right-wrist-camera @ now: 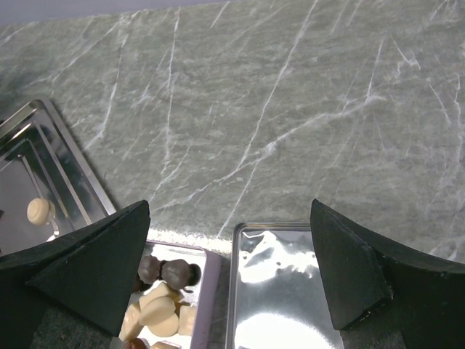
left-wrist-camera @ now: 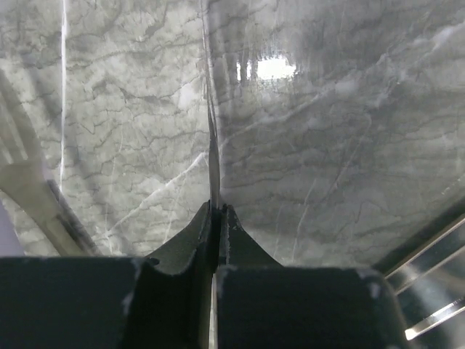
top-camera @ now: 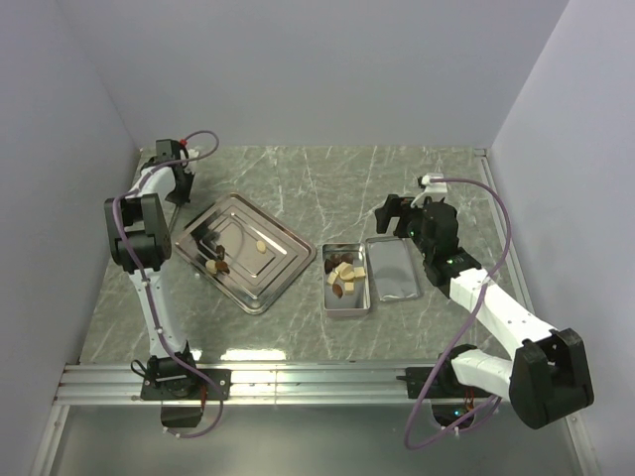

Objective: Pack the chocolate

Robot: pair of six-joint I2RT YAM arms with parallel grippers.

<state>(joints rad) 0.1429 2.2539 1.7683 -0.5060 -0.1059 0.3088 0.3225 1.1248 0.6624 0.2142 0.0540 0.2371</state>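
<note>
A: While most of the chocolate [top-camera: 345,276] lies in the tin [top-camera: 325,290] at the counter's middle, where are the loose pieces?

B: A few roundish lumps lie on the tray [top-camera: 248,223], toward the left edge. The left gripper [top-camera: 182,190], fingers pressed together, is down at the counter near the far left corner, nearer them. The right gripper [right-wrist-camera: 231,214], fingers spread wide, hovers tilted down above the far ends of tin and lid [right-wrist-camera: 280,291].

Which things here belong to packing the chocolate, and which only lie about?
For the job: loose chocolate on the tray; packed chocolate in the tin; lid.
Lying about: a fork by the left gripper, and the arms' purple cables.
</note>
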